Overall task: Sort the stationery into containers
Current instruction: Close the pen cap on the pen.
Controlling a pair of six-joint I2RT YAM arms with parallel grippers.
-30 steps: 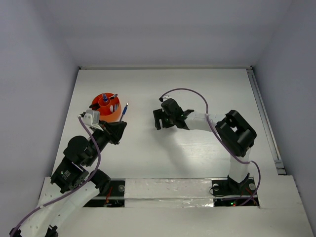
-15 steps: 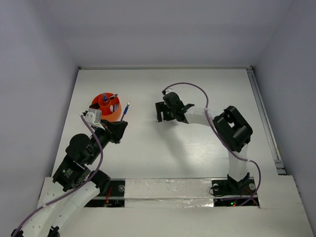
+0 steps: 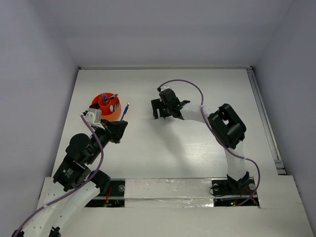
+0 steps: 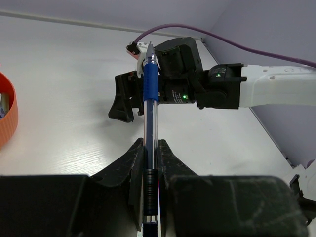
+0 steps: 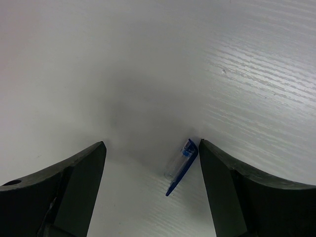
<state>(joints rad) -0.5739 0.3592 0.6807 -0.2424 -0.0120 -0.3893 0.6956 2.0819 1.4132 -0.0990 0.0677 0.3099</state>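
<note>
White table (image 3: 197,148), left pincer (image 4: 149,148) clamped on blue pen (image 4: 150,81), right pincer (image 5: 151,148) apart, cup (image 4: 9,121) cropped

Our L claw (image 4: 149,148) grips a blue pen (image 4: 150,84) toward desk's left edge; our R claw (image 5: 151,144) gapes mid-desk.

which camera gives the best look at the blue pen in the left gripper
Left wrist view: the blue pen runs up mid-frame, clamped in the left gripper. The top view shows only a thin sliver of it beside the orange cup. The right wrist view misses it.
</note>
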